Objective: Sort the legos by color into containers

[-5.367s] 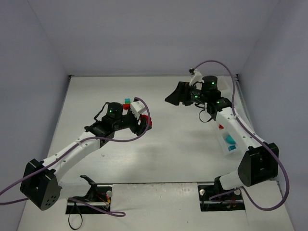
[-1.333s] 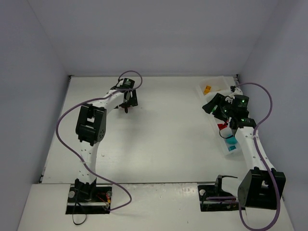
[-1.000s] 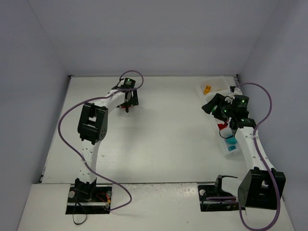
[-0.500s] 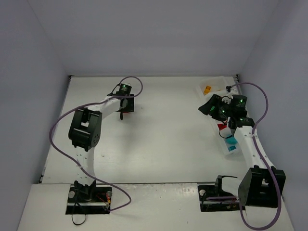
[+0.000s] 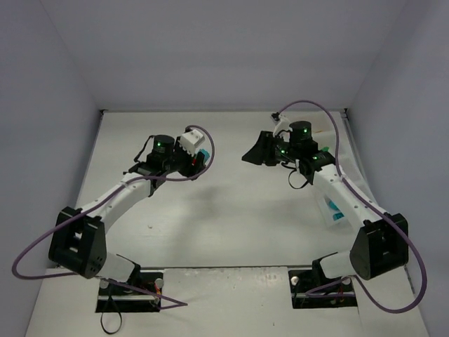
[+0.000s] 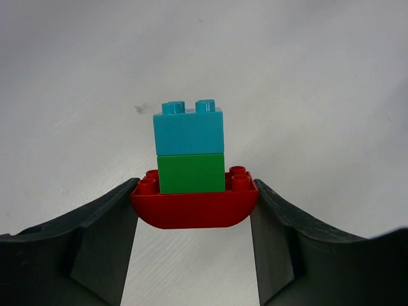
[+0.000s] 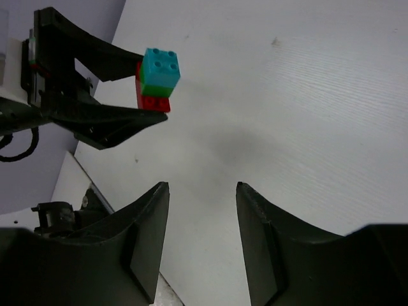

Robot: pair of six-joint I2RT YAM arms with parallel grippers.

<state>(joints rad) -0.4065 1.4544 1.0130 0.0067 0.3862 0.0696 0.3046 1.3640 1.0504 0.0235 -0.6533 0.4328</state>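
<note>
My left gripper [image 6: 194, 205] is shut on a stack of three legos. Its fingers pinch the ends of a curved red brick [image 6: 194, 207], which carries a green brick [image 6: 191, 173] and a teal brick [image 6: 189, 131] on top. The right wrist view shows the same stack [image 7: 157, 80] held off the table in the left gripper [image 7: 131, 89]. My right gripper [image 7: 203, 188] is open with nothing between its fingers. From above, the left gripper [image 5: 201, 160] and the right gripper [image 5: 254, 152] face each other at mid-table. The containers tray [image 5: 328, 210] lies at the right, partly under the right arm, with a teal brick [image 5: 337, 217] in it.
Grey walls close in the white table [image 5: 231, 210] at the back and both sides. The right arm's forearm and its purple cable [image 5: 330, 112] pass over the tray. Both arm bases sit at the near edge.
The left gripper has shifted a little with the stack in it. The right gripper has swung left, away from the tray, and its jaws have narrowed.
</note>
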